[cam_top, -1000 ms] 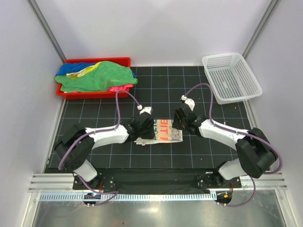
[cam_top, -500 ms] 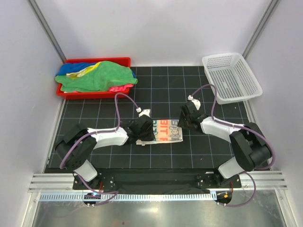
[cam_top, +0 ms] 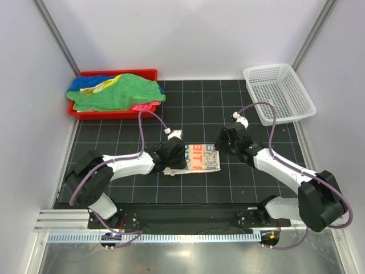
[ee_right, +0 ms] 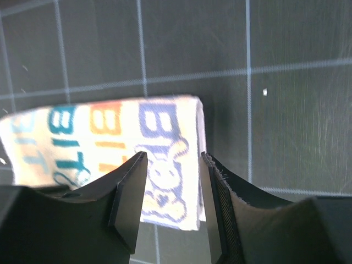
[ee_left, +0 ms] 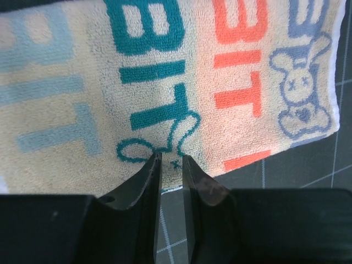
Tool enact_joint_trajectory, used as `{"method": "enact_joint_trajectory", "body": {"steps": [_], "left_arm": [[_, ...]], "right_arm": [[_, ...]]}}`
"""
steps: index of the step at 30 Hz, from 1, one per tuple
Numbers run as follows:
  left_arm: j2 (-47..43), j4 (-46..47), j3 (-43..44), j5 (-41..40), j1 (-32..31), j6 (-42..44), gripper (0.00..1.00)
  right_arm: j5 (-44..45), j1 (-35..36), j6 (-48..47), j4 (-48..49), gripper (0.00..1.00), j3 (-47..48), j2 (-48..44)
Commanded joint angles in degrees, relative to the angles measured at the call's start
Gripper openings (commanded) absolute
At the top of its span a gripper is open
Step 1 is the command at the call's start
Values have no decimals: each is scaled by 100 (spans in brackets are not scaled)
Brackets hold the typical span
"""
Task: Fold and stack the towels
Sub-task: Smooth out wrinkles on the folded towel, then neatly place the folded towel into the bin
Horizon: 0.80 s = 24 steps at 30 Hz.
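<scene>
On the bench point(cam_top: 239, 188), centre: 1 cream lettered towel point(cam_top: 197, 159) is laid folded flat.
Left tool point(ee_left: 170, 159): held barely apart, tips at the towel's near edge.
Right tool point(ee_right: 171, 165): held apart over the towel's bunny end.
Red tray point(cam_top: 85, 112): other towels point(cam_top: 117, 94) are heaped.

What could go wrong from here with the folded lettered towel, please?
The right gripper hangs open over the right end of the folded towel; closing there might catch only the top layer and open the fold. The left gripper sits at the towel's edge, so any sideways move could drag it askew.
</scene>
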Motion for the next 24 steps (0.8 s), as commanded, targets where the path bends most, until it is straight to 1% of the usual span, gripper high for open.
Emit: {"method": "enact_joint_trajectory", "body": {"steps": [1, 2, 4, 6, 7, 9, 10, 13, 15, 19, 20, 24], "left_arm": [[-394, -266, 354, -497, -21, 48, 26], [-447, -371, 390, -700, -30, -31, 27], [-630, -854, 434, -1366, -21, -304, 42], [-798, -1233, 408, -1755, -21, -514, 53], [-982, -1347, 399, -2078, -21, -585, 56], [-1158, -1732, 346, -2335, 31, -699, 64], [-1229, -1822, 320, -2423, 66, -778, 65], [-1423, -1937, 127, -2206, 444, -805, 67], [-1493, -1858, -48, -1881, 768, -788, 67], [-1528, -1517, -286, -1178, 1244, -622, 67], [-1520, -1463, -304, -837, 1349, -586, 67], [-1222, -1322, -234, -387, 1587, -401, 69]], "right_arm": [[-207, 36, -70, 10, 51, -299, -152], [-224, 62, -78, 28, 50, -326, -152], [-216, 132, -87, 19, 51, -370, -152], [-163, 325, -87, 37, 50, -388, -169], [-102, 396, -87, 10, 51, -371, -187], [134, 589, -96, -68, 50, -318, -178], [188, 633, -87, -104, 50, -248, -152], [285, 853, -70, -95, 50, -134, -91], [530, 1063, -87, -226, 50, -2, 67], [567, 1091, -105, -271, 50, 165, 226], [523, 1091, -114, -245, 50, 183, 304], [338, 1108, -166, -192, 50, 350, 664]]}}
